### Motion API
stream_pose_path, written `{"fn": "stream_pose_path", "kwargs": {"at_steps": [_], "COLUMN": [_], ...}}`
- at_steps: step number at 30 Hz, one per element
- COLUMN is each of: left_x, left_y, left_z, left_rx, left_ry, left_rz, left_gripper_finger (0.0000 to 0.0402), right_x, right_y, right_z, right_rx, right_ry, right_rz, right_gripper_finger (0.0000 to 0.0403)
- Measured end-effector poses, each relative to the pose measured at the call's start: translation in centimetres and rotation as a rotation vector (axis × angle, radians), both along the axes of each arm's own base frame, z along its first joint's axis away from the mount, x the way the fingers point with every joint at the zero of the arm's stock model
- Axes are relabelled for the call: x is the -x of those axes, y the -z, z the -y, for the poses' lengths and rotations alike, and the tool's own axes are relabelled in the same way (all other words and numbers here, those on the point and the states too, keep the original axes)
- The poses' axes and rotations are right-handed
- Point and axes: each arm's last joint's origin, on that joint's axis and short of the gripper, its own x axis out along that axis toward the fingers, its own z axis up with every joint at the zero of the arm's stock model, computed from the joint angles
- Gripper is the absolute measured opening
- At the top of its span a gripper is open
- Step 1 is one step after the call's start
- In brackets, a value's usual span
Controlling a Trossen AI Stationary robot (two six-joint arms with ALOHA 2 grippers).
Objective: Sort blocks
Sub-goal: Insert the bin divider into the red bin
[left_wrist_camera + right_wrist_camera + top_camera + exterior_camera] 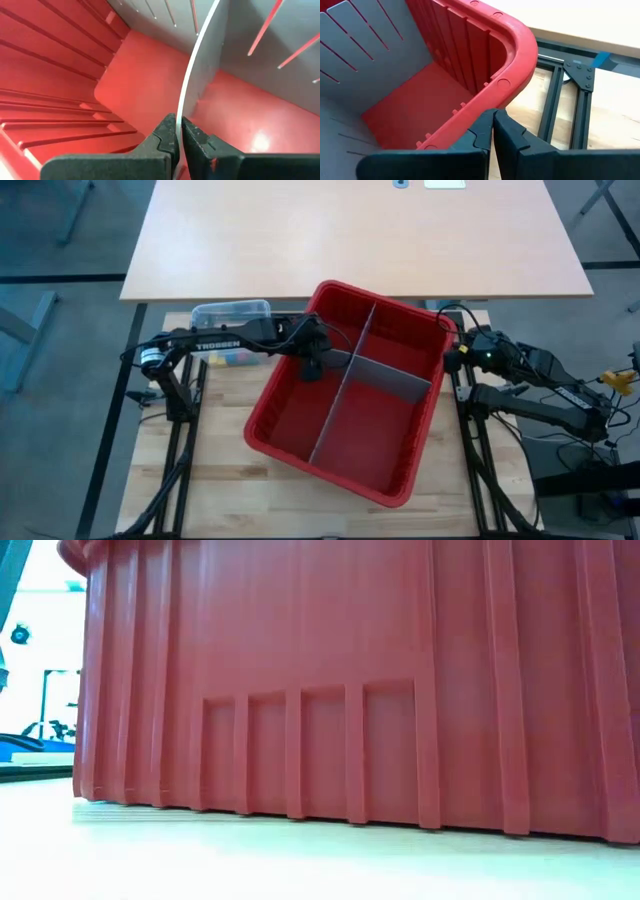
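The blocks (232, 358) sit in a small clear tub (232, 313) on the bench (220, 480), just outside the far left corner of the red bin (290, 445); only a few yellow and pale bits show under the left arm, so their count cannot be told; they lie just in front of the left arm, near its gripper but outside the bin wall. The left gripper (178, 137) reaches over that wall into the bin and is closed on the top edge of a grey divider panel (200, 75), the thin panel pinched between its 2 fingers; the red bin floor shows on both sides of the panel. The right gripper (493, 131) is at the bin's right far corner, its fingers pressed together with nothing between them, just outside the rounded red rim. In the high view 2 grey panels cross inside the bin and split it into compartments, all of them showing only bare red floor. The bench is pale wood slats on a dark frame; beyond it stands a larger light-wood table (350, 240); from bench height the ribbed red bin wall fills nearly the whole view, with a bright room at the left edge.
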Motion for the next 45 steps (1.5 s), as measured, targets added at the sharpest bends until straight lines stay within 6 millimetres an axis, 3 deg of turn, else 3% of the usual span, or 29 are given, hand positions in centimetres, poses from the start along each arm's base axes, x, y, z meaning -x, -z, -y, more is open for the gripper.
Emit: {"fn": "stream_pose_path", "kwargs": {"at_steps": [14,45], "left_x": [-0.6,-0.7], "left_y": [0.9,0.8], "left_z": [-0.7,-1.7], "left_rx": [-0.008,-0.100], "left_ry": [-0.022,-0.084], "left_rz": [-0.004,0.006], "left_gripper_finger": [0.0000,0.0000], "right_x": [-0.1,-0.1], "right_y": [0.0,0.0], "right_z": [0.0,0.1], "right_rx": [0.004,0.005], "right_ry": [-0.003,-0.003], "right_rz": [-0.004,-0.005], "right_gripper_finger": [0.0000,0.0000]}}
